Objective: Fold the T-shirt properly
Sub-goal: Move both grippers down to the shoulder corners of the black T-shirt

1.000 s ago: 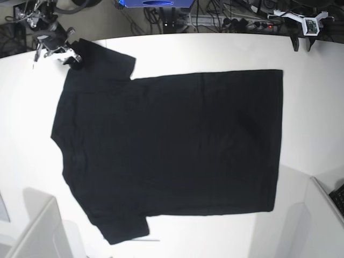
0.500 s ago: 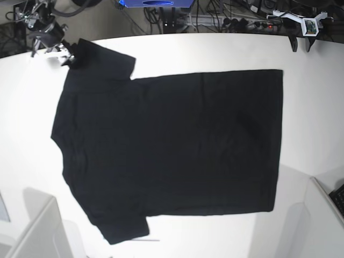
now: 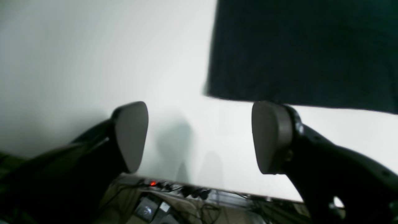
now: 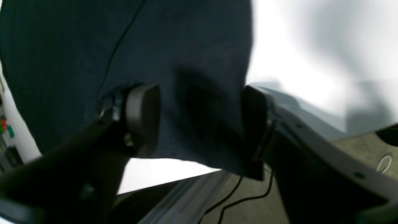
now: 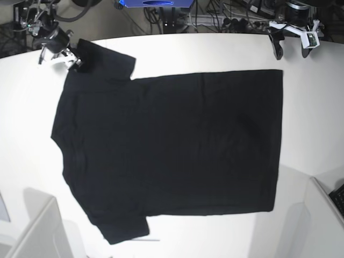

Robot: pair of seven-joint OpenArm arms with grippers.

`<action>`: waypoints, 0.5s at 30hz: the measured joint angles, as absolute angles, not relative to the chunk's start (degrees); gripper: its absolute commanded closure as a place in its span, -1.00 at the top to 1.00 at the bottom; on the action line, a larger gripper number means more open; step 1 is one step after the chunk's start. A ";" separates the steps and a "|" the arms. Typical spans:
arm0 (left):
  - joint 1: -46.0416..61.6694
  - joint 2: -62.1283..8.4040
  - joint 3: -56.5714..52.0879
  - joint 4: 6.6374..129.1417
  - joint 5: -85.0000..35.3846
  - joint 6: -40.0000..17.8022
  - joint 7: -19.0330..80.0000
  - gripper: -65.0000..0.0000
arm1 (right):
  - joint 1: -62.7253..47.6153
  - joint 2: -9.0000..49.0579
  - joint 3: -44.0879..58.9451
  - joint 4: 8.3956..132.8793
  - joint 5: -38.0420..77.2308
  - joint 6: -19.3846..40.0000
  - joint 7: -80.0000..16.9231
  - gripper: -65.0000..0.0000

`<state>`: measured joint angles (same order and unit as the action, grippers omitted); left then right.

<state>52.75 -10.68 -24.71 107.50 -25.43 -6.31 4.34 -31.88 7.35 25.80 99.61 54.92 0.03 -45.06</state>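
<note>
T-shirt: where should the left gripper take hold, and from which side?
Grip the hem corner of the T-shirt nearest the left gripper, probably coming in from the table's far edge. That corner lies flat and free, just ahead of the open jaws.

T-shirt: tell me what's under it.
The T-shirt lies flat on the white table, which shows around most edges. Its underside and anything beneath are covered. At the far sleeve, the right hand has cloth between its fingers; the left hand is off the shirt.

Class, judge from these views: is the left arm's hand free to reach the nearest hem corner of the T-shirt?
Probably yes. The left hand is open above bare table, and nothing lies between it and the T-shirt corner.
</note>
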 measured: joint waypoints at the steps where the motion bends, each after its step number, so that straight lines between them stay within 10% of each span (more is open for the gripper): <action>1: 52.18 -10.68 -24.73 107.35 -25.45 -6.26 4.38 0.54 | -31.99 7.42 25.36 99.57 54.92 0.03 -45.04 -0.03; 6: 49.04 -9.78 -24.88 104.71 -27.33 -6.24 6.20 0.54 | -31.97 7.53 23.99 99.26 54.94 0.03 -45.15 -0.36; 10: 47.40 -9.69 -25.12 102.08 -38.09 -6.26 10.35 0.54 | -31.09 7.57 24.45 96.09 56.03 0.69 -45.36 -1.00; 15: 44.07 -9.74 -28.42 100.49 -41.28 -6.07 16.32 0.54 | -30.35 7.66 24.53 93.97 57.91 1.48 -44.97 -1.00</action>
